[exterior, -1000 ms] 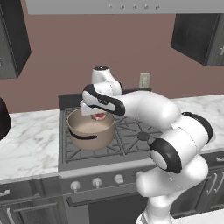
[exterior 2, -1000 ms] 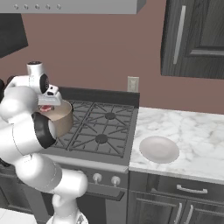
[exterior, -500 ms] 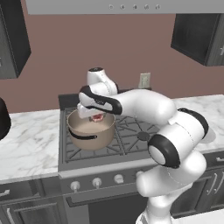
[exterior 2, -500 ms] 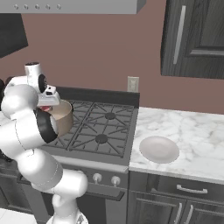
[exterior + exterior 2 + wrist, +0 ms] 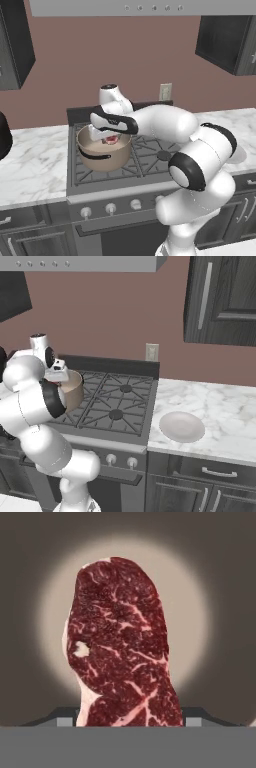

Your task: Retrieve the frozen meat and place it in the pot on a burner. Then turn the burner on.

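Observation:
The tan pot point(image 5: 100, 156) with its dark handle band stands on the stove's front left burner, and its side also appears past my arm point(image 5: 75, 392). My gripper point(image 5: 110, 136) hangs just over the pot's mouth, shut on the frozen meat point(image 5: 111, 140). Seen from the hand, the red, white-marbled frozen meat point(image 5: 120, 647) stands upright between the jaws of the gripper point(image 5: 127, 722), with the pot's pale floor point(image 5: 192, 612) straight behind it. The fingertips are mostly hidden behind the meat.
The gas stove point(image 5: 150, 150) has free burners to the right of the pot and knobs point(image 5: 111, 207) along its front. A pale round plate point(image 5: 181, 426) lies on the marble counter on the right. A dark object point(image 5: 2, 136) sits at the left counter's edge.
The hand has shifted slightly left and come down a little, bringing the meat lower over the pot. The grip on the meat is unchanged.

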